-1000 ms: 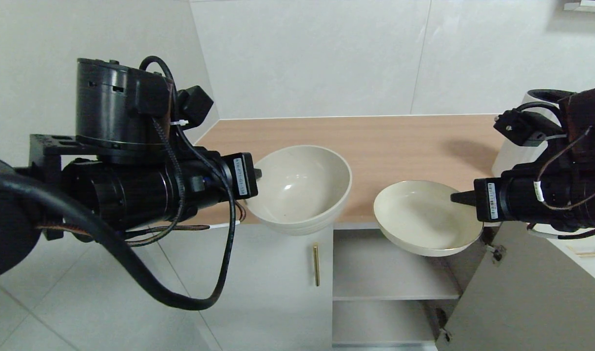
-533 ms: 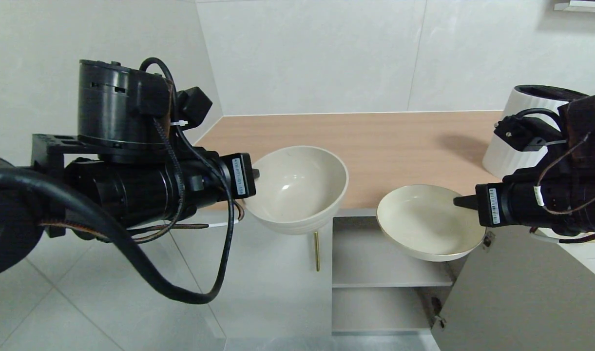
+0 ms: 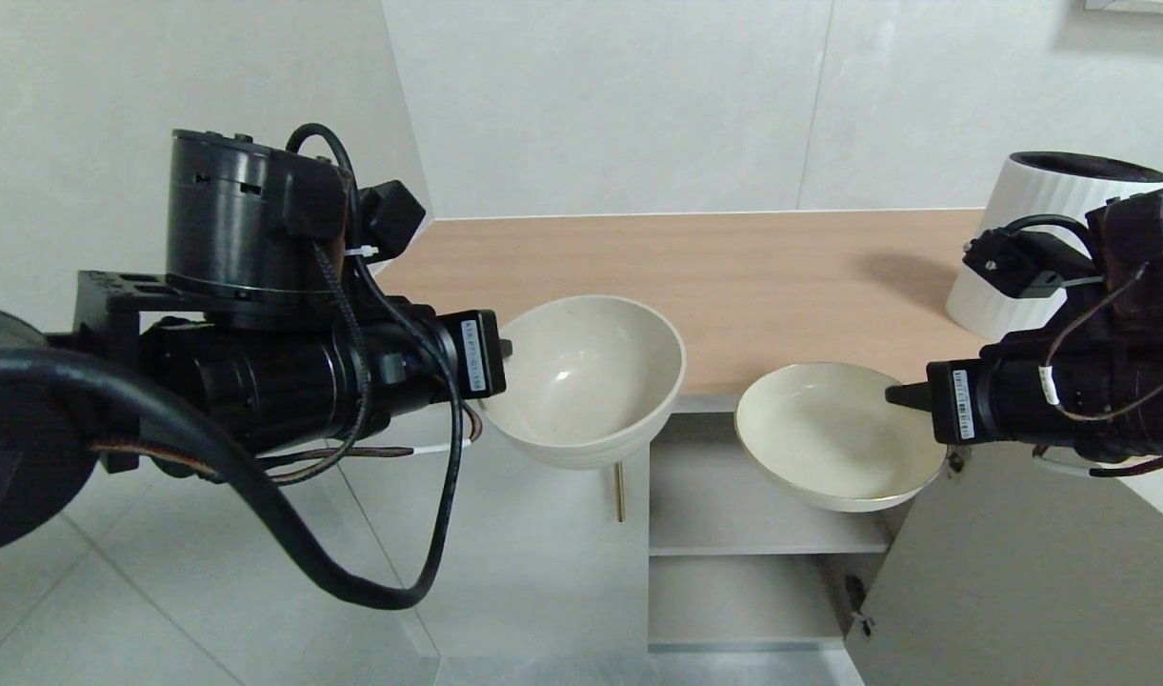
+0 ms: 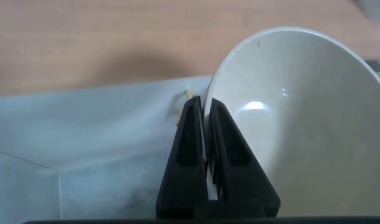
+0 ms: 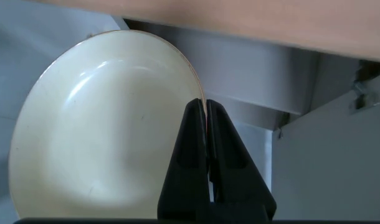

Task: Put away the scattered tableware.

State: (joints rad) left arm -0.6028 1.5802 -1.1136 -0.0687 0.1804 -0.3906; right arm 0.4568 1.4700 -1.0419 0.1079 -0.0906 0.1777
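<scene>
My left gripper (image 3: 503, 349) is shut on the rim of a deep cream bowl (image 3: 586, 381), holding it in the air in front of the wooden counter (image 3: 733, 276). In the left wrist view the fingers (image 4: 196, 134) pinch the bowl (image 4: 302, 130) at its edge. My right gripper (image 3: 893, 393) is shut on the rim of a shallow cream plate (image 3: 829, 433), held just in front of the open cabinet (image 3: 733, 514). The right wrist view shows the plate (image 5: 103, 137) clamped between the fingers (image 5: 218, 137).
A white ribbed container (image 3: 1048, 238) stands on the counter at the right. The cabinet's door (image 3: 1000, 581) hangs open at the right, with two bare shelves inside. The closed door beside it carries a gold handle (image 3: 619, 491). Tiled floor lies lower left.
The whole head view has shifted, so the camera moved; counter and cabinet now sit a little higher. Both grippers keep their hold on bowl and plate.
</scene>
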